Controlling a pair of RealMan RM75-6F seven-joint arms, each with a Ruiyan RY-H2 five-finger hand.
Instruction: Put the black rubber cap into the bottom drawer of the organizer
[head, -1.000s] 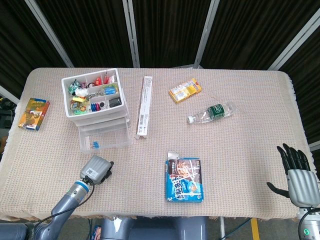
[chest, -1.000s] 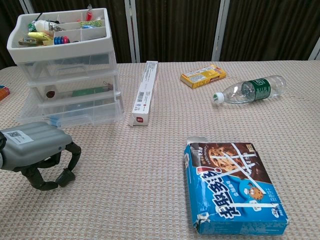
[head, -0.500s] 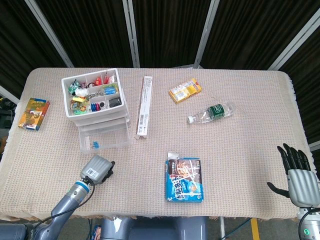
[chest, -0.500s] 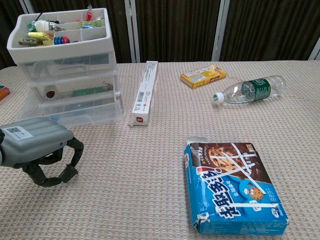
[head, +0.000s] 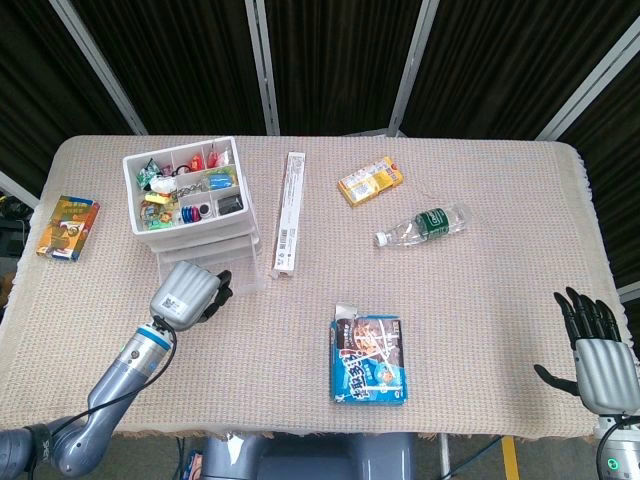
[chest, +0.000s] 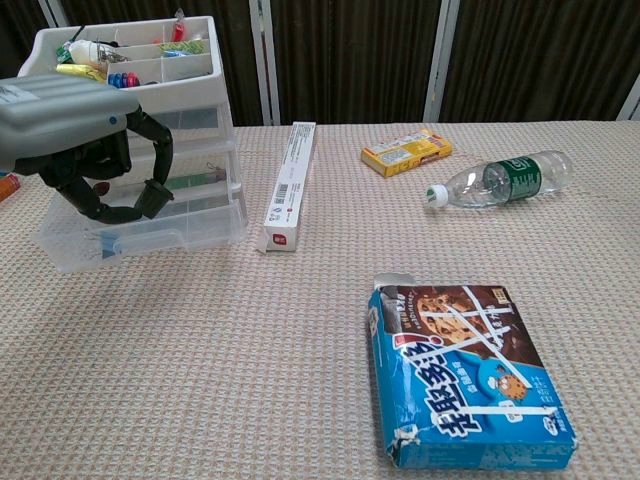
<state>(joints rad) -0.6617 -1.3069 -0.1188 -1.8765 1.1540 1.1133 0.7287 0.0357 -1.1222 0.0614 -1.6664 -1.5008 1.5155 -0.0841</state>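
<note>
**Nearly at the drawer, cap not in plain sight**

Far left, a small colourful box (head: 67, 227) lies near the table edge, well apart from my work. Next comes the organizer (head: 190, 190), its top tray full of small items and its bottom drawer (chest: 130, 240) pulled out toward me, with something blue (chest: 108, 238) inside. So the opening part looks done, and the placing is what remains.

My left hand (chest: 75, 130) hangs just above the open drawer, in front of the upper drawers, with its fingers (chest: 150, 195) curled in and pointing roughly level. I cannot tell whether they pinch anything. The black rubber cap does not show on the cloth or in the drawer. If I have it, it is lost among my own black fingertips. I judge the task near its end: lower over the drawer, let go, and perhaps push the drawer closed.

Room is tight on the far side, where the organizer's upper drawer fronts stand close behind my knuckles. On the near side and to the right there is bare cloth for backing away. The long white box (head: 288, 213) lies just beside the organizer's right side, so a wide swing that way could knock it.

Further right, the blue cookie box (head: 370, 358), the yellow packet (head: 371, 180) and the lying bottle (head: 425, 223) are all well apart from the drawer. My right hand (head: 600, 360) rests at the table's right edge, empty, its fingers spread wide.
</note>
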